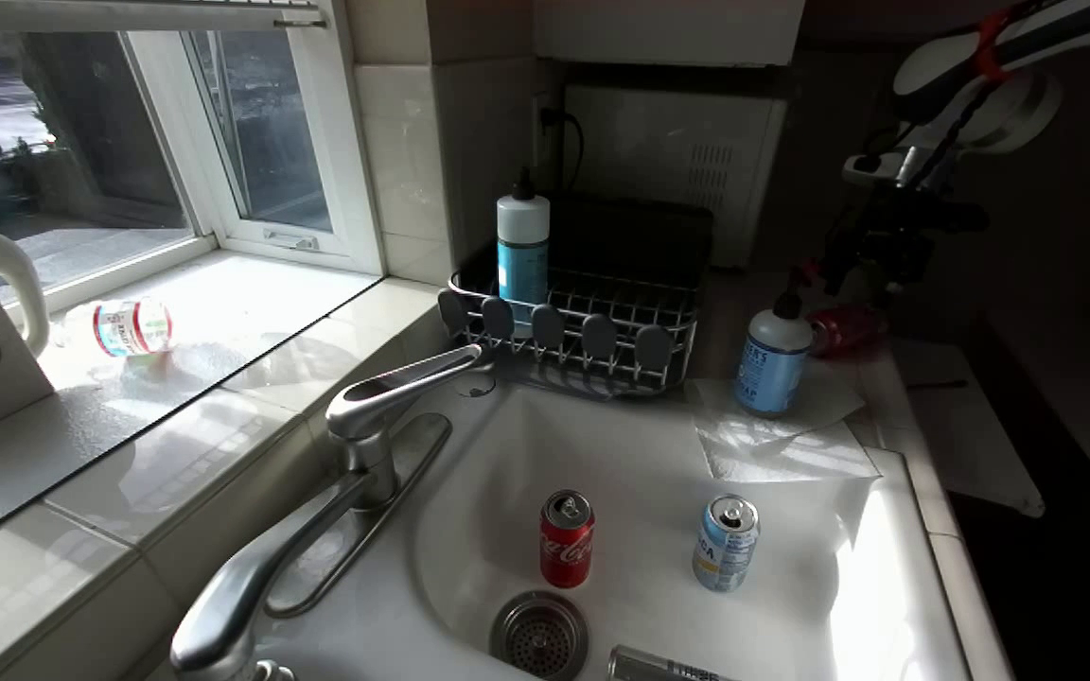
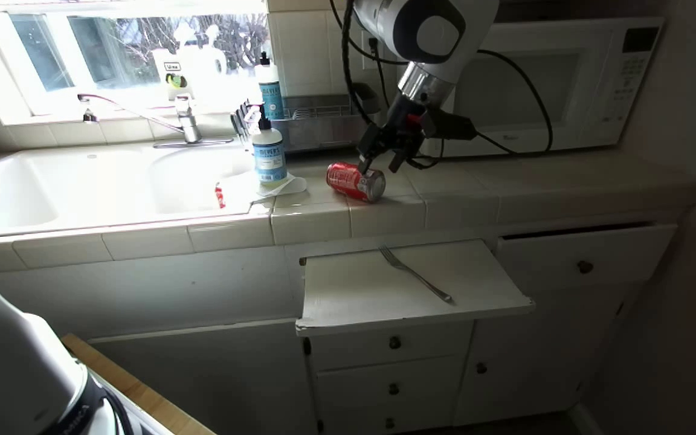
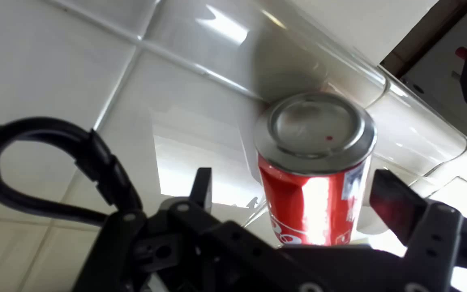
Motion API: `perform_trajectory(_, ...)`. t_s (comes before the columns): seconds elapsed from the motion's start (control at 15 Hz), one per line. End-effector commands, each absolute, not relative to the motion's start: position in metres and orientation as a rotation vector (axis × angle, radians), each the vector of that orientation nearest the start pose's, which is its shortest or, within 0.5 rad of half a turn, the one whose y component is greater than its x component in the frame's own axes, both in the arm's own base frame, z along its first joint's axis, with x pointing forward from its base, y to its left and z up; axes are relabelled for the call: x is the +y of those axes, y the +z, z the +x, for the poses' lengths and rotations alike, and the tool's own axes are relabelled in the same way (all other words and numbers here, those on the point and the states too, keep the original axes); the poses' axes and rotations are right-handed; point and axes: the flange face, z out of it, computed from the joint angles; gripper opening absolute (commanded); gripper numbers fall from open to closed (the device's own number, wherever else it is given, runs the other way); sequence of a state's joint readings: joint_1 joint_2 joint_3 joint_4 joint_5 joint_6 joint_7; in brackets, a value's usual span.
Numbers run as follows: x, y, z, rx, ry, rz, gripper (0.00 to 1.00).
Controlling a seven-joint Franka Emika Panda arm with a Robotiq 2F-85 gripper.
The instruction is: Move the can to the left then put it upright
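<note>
Pale tiles face the kitchen table (image 2: pixel 541 175) between the sink (image 1: pixel 640 445) and the microwave (image 2: pixel 523 103), with daylight coming in at the window (image 1: pixel 256 142). At the sink's corner stands the Meyer's soap bottle (image 2: pixel 270 156) on a white paper sheet (image 1: pixel 782 454), probably to be in easy reach for washing up while the paper catches drips.

Near it, on the side away from the sink, the red soda can (image 2: pixel 351 181) lies on its side close to the table's front edge. Just above hangs the hand (image 2: pixel 379 165), its fingers (image 3: pixel 201 188) spread apart and clamped on nothing: in the wrist view the can's body shows between them, with a plain gap at one finger and a narrow one at the other. Such straddling would suit a grip across the round body, which might roll if merely nudged.

The can's bare metal end points away from the sink and somewhat toward the front edge; no pull tab shows, so it is likely the base. The opposite end points toward the soap bottle. Its long axis looks roughly level and runs aslant to that edge, so standing it upright, not yet done, should call for about a quarter turn.
</note>
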State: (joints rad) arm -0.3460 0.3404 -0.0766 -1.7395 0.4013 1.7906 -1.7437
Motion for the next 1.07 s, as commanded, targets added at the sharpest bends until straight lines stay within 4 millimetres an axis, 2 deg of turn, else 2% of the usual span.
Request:
perform_trajectory(0.0, -0.188, 0.394, 0.566, -1.623, -0.160, -2.309, 1.00)
perform_trajectory(0.13, -0.167, 0.409, 0.563, -1.706, -0.103, -2.329, 1.00)
perform_trajectory(0.33, -0.130, 0.420, 0.557, -1.864, -0.017, -2.348, 1.00)
perform_trajectory(0.6, -0.077, 0.420, 0.545, -2.038, 0.111, -2.465, 1.00)
perform_trajectory(1.0, -0.004, 0.417, 0.528, -2.237, 0.425, -2.632, 1.00)
